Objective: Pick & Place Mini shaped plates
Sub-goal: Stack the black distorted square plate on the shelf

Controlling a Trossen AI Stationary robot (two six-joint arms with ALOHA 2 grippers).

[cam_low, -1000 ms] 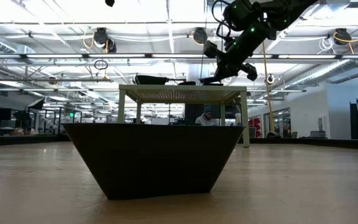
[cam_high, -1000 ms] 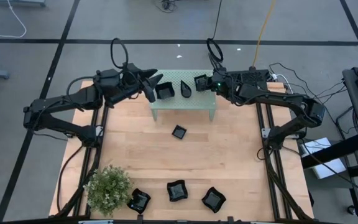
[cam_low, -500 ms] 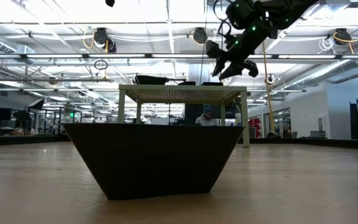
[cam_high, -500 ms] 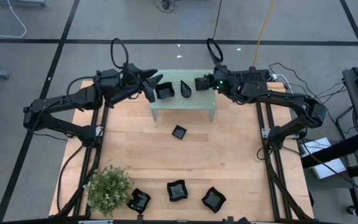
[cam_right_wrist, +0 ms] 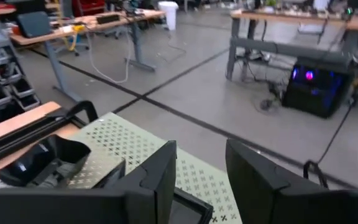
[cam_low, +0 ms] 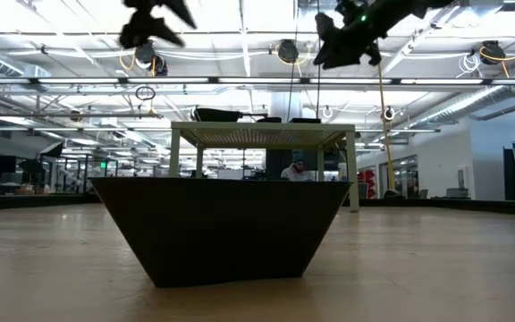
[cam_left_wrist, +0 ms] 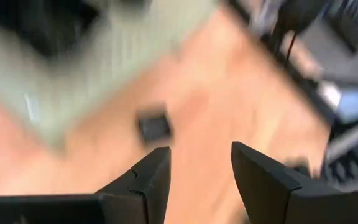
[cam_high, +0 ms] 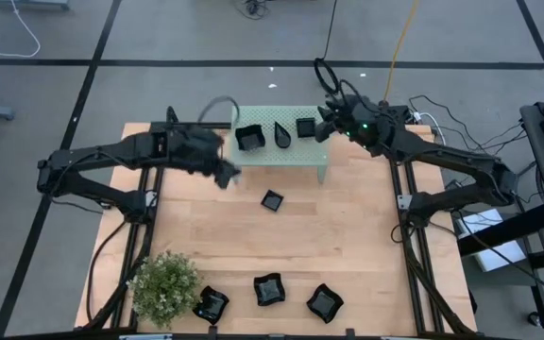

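Note:
Three mini shaped plates sit on top of the mint-green stand [cam_high: 279,156]: a wavy-edged square [cam_high: 250,138], a teardrop [cam_high: 282,135] and a small square [cam_high: 305,127]. My right gripper [cam_high: 322,127] hovers open just right of the small square, above the stand's right end [cam_right_wrist: 135,146]. My left gripper [cam_high: 226,175] hangs open and empty off the stand's near left corner, tipped down. Another small square plate [cam_left_wrist: 154,127] lies flat on the wood ahead of it [cam_high: 272,200].
Three more black plates [cam_high: 212,304] [cam_high: 269,289] [cam_high: 325,302] lie along the near edge; one [cam_low: 222,228] fills the low view. A bushy plant [cam_high: 165,283] stands at the near left. Bare wood stretches between the stand and the near row.
My right gripper has opened and let go of the small square plate, which stays on the stand; the gripper has risen and drawn back toward the table's right edge. My left gripper has swung from above the stand's left end toward the near edge, sinking and tipping downward.

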